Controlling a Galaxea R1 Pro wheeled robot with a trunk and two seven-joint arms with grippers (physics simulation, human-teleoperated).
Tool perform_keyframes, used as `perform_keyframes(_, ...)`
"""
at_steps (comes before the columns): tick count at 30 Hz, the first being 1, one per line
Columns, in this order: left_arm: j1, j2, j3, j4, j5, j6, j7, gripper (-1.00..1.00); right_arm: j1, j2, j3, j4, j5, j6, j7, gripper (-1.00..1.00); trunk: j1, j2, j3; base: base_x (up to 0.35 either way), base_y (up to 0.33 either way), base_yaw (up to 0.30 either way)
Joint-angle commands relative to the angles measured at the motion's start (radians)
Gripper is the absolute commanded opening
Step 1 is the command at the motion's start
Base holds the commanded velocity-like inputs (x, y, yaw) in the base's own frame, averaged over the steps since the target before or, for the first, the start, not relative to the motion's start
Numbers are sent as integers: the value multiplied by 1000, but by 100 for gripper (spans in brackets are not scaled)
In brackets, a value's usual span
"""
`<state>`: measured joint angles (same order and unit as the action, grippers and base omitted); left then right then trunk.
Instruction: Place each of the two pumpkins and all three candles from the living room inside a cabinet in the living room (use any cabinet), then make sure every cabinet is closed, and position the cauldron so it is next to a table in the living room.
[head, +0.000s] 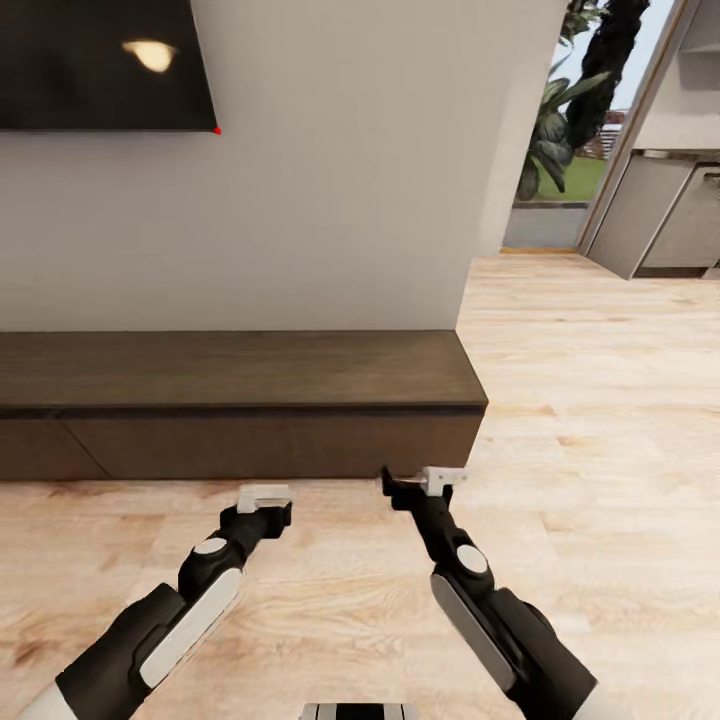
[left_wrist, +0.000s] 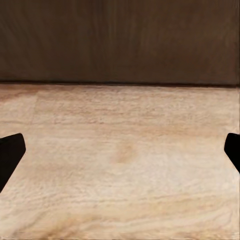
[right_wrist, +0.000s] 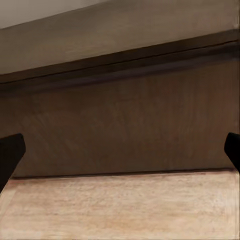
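Observation:
The long, low dark-brown cabinet (head: 250, 440) runs along the white wall, and its flat fronts sit flush and closed. It ends at the wall corner on the right. My left gripper (head: 265, 497) hovers low over the floor just in front of it, open and empty. My right gripper (head: 425, 482) is close to the cabinet's right end, also open and empty. In the left wrist view the cabinet front (left_wrist: 120, 40) stands beyond bare floor. The right wrist view has the cabinet front (right_wrist: 120, 125) nearer, under its top lip. The pumpkins, candles, cauldron and table are out of view.
A dark TV screen (head: 100, 60) hangs on the wall above the cabinet. Light wood floor (head: 600, 400) stretches to the right past the wall corner toward a glass opening with plants (head: 565, 130) and grey kitchen units (head: 670, 220).

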<state>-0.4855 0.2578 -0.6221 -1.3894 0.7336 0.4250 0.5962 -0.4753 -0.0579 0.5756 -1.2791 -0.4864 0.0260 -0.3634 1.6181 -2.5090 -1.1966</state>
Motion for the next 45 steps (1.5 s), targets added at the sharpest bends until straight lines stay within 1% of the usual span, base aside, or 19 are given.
perform_keyframes(1,1,5,11,-18,28,25,9,100,3,-15,-3,-30,-13,22,-9,100,0,0,-1,-8,0,0)
perform_keyframes(4,5,14,107,-65,135,165,9,100,50,-83,-27,-160,-57,127,-12,100,0,0,-1,-3,0,0)
perform_keyframes(5,6,15,145,-76,165,225,8,100,67,-109,-50,-198,-77,167,-13,100,0,0,-1,-1,0,0)
perform_keyframes(6,6,15,167,-83,177,260,8,100,74,-124,-69,-213,-95,192,-13,100,0,0,-1,0,0,0)
perform_keyframes(7,7,15,197,-89,189,306,8,100,80,-141,-94,-223,-131,232,-14,100,0,0,-1,0,0,0)
perform_keyframes(9,7,15,256,-94,210,378,8,100,84,-154,-114,-231,-188,292,-14,100,-1,0,7,0,0,0)
perform_keyframes(10,7,15,304,-96,234,431,7,100,85,-156,-120,-234,-224,326,-14,100,-1,0,11,0,0,0)
perform_keyframes(12,7,12,369,-96,284,503,7,100,85,-157,-125,-233,-268,367,-14,100,-2,1,18,0,0,0)
perform_keyframes(13,7,11,396,-96,314,526,7,100,85,-158,-126,-232,-286,384,-14,100,-3,1,22,0,0,0)
perform_keyframes(14,7,13,422,-96,356,546,7,100,86,-158,-127,-230,-308,402,-13,100,-3,1,26,0,0,0)
perform_keyframes(16,7,17,442,-94,398,561,8,100,86,-157,-128,-224,-348,417,-12,100,-4,2,34,0,0,0)
perform_keyframes(18,7,18,449,-93,411,564,8,100,86,-157,-129,-223,-368,421,-11,100,-5,2,42,0,0,0)
perform_keyframes(22,7,18,453,-87,417,567,9,100,86,-155,-129,-216,-380,430,-12,100,-7,3,57,0,0,0)
perform_keyframes(25,7,18,454,-84,418,567,10,100,86,-154,-130,-218,-381,491,-13,100,-8,4,69,0,0,0)
perform_keyframes(30,7,14,456,-81,418,567,10,100,86,-154,-131,-216,-390,554,-14,100,-10,5,88,0,0,0)
perform_keyframes(33,7,13,455,-80,418,566,10,100,86,-148,-129,-212,-381,556,-16,100,-12,6,100,0,0,0)
perform_keyframes(38,7,11,451,-78,416,566,11,100,86,-156,-126,-197,-377,552,-17,100,-14,7,119,0,0,0)
perform_keyframes(42,7,11,454,-32,413,566,21,100,86,-158,-126,-120,-386,549,-12,100,-16,8,134,0,0,0)
perform_keyframes(45,7,10,452,-3,411,564,34,100,86,-159,-126,-92,-390,554,-10,100,-17,9,146,0,0,0)
